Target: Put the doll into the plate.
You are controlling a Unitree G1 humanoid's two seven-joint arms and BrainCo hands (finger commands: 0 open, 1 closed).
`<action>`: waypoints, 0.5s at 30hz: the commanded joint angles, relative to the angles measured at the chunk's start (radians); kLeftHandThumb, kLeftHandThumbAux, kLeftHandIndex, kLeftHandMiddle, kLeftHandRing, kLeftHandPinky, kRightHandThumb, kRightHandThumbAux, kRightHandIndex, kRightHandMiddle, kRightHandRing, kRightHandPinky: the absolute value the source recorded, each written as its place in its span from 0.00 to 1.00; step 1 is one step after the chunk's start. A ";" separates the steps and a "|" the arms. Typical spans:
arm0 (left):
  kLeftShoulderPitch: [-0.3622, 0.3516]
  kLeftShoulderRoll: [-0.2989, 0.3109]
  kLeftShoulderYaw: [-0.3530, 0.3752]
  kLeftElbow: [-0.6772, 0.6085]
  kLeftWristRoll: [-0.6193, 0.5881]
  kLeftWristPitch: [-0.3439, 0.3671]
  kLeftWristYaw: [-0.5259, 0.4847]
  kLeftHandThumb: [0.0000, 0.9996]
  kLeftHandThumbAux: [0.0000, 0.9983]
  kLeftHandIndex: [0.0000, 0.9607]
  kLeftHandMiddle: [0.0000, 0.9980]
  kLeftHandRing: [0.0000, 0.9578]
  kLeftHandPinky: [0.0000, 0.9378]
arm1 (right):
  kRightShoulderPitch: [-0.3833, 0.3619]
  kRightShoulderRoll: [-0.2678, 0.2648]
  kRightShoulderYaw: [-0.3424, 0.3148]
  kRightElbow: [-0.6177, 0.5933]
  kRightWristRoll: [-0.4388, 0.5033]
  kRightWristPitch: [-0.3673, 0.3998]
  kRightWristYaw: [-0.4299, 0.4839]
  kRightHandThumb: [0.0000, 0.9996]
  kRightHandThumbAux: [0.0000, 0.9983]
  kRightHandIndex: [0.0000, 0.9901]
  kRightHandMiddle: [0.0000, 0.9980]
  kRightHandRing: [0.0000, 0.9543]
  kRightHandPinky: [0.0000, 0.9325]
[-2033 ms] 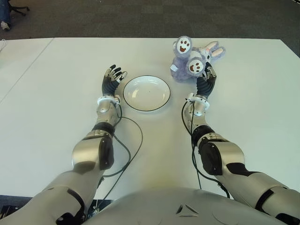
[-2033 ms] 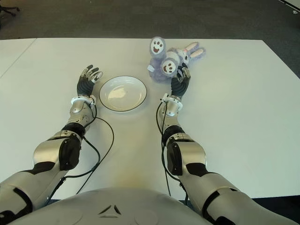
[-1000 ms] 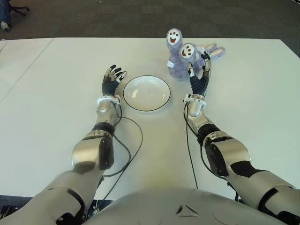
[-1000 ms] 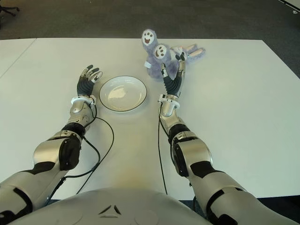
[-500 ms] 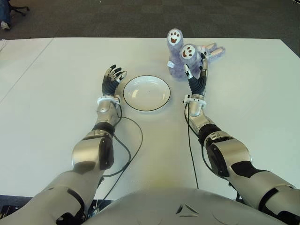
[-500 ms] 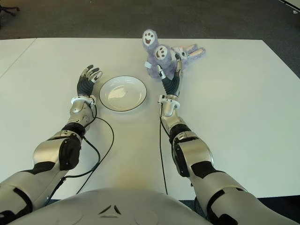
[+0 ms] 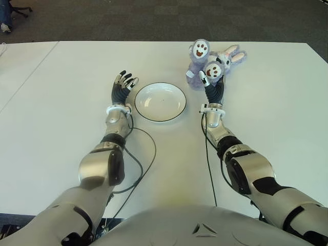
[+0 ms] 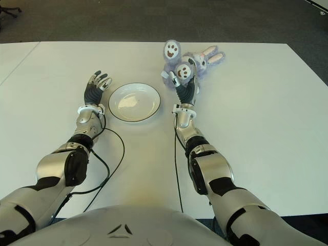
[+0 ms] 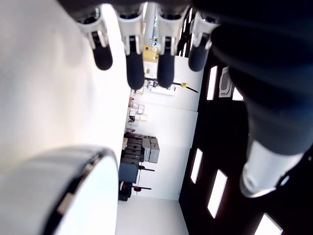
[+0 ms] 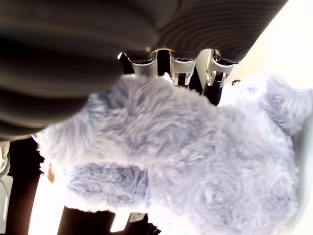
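Observation:
A fluffy purple bunny doll (image 7: 196,77) lies on its back at the far right of the white table (image 7: 56,107), both paw-print feet raised. My right hand (image 7: 212,85) reaches in from the near side, its fingers spread open at the leg closer to me. In the right wrist view, fur (image 10: 195,161) fills the palm and the fingertips disappear behind it. A white plate (image 7: 160,102) with a dark rim sits left of the doll with nothing in it. Beside the plate's left edge my left hand (image 7: 123,84) shows, fingers (image 9: 134,58) spread and holding nothing.
The table's far edge (image 7: 154,42) runs just behind the doll, with dark carpet beyond it. Black cables (image 7: 148,148) trail from both forearms across the near table. A seam (image 7: 31,72) divides off another table top at the left.
My right hand's fingers have opened wide at the doll's nearer leg. The doll's feet shifted right and toward me. The left hand and plate stayed put.

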 commanded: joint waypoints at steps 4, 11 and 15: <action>0.123 -0.036 0.009 0.090 0.003 0.125 0.026 0.00 0.71 0.14 0.20 0.18 0.14 | 0.045 -0.003 0.015 -0.004 -0.012 -0.001 -0.010 0.16 0.32 0.00 0.00 0.00 0.00; 0.122 -0.037 0.009 0.091 0.004 0.125 0.025 0.00 0.70 0.14 0.20 0.18 0.12 | 0.047 -0.004 0.026 -0.014 -0.017 -0.005 -0.025 0.16 0.32 0.00 0.00 0.00 0.00; 0.121 -0.037 0.008 0.091 0.005 0.129 0.028 0.00 0.69 0.14 0.20 0.18 0.14 | 0.045 -0.005 0.030 -0.016 -0.018 -0.008 -0.036 0.16 0.32 0.00 0.00 0.00 0.00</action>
